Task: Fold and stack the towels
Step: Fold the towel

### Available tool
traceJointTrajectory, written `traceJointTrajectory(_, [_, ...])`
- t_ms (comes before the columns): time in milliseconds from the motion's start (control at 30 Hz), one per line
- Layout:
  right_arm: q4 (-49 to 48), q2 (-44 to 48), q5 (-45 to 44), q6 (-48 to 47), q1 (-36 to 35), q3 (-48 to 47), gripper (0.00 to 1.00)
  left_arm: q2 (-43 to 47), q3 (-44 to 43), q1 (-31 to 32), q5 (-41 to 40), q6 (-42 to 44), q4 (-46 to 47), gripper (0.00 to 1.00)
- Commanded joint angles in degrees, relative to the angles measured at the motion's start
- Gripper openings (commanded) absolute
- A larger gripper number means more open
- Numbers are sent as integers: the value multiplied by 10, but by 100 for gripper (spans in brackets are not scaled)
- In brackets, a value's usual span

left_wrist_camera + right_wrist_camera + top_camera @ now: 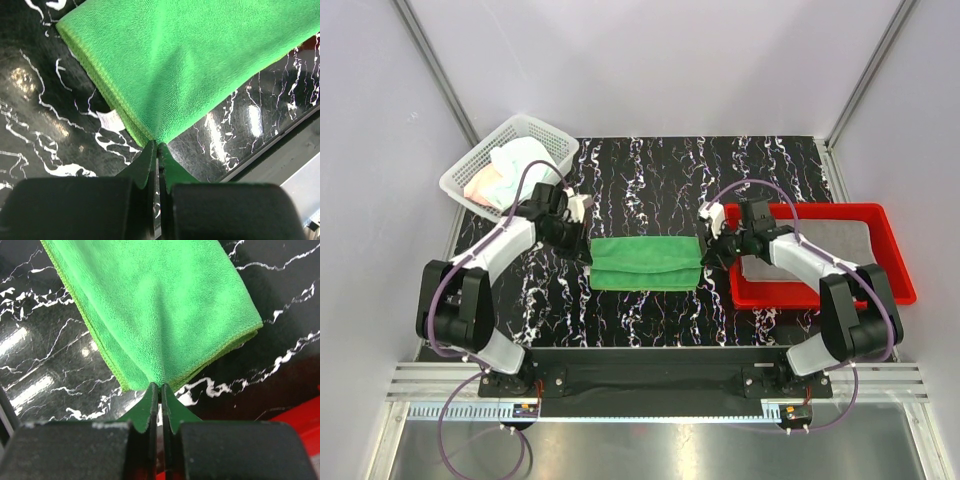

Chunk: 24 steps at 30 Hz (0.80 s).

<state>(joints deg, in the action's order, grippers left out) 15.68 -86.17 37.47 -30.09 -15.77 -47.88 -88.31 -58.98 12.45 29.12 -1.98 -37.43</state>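
Folding in hand: green towel (646,263), mid-frame on counter (650,170), pinched at left end by left jaws, right end by right jaws, both pressed tight on cloth. Next: ends to be let go, another fold judged needed. Grey towel (830,240) seen in red tray (840,208), right; white basket (460,180) upper left; neither in way.

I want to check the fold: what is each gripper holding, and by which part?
Both hold the green towel: the left gripper pinches its left end, the right gripper its right end.
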Motion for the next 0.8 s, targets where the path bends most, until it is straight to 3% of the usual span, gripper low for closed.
traceJointTrajectory(0, [4,43,-11,9,-3,6,0,43,8,3,-14,-13,17,0])
traceJointTrajectory(133, [24,48,-17,9,-6,6,1,46,10,2,-13,-21,13,0])
traceJointTrajectory(167, [36,50,-18,10,-8,6,3,48,13,2,-31,-27,12,4])
traceJointTrajectory(233, [54,54,-14,6,-12,1,16,67,16,3,-41,-42,10,22])
traceJointTrajectory(300, [86,59,1,0,-17,-5,26,88,9,3,-70,-43,-7,25])
traceJointTrajectory(333, [97,60,5,-1,-19,-10,37,95,5,2,-91,-44,-15,27])
traceJointTrajectory(467, [159,72,34,-9,-22,-30,48,108,-26,2,-123,-63,-28,29])
traceJointTrajectory(600, [158,73,24,21,-29,-56,49,104,-23,4,-65,-99,12,33])
traceJointTrajectory(767, [102,36,-54,171,-39,-82,45,85,20,14,-49,-141,50,35])
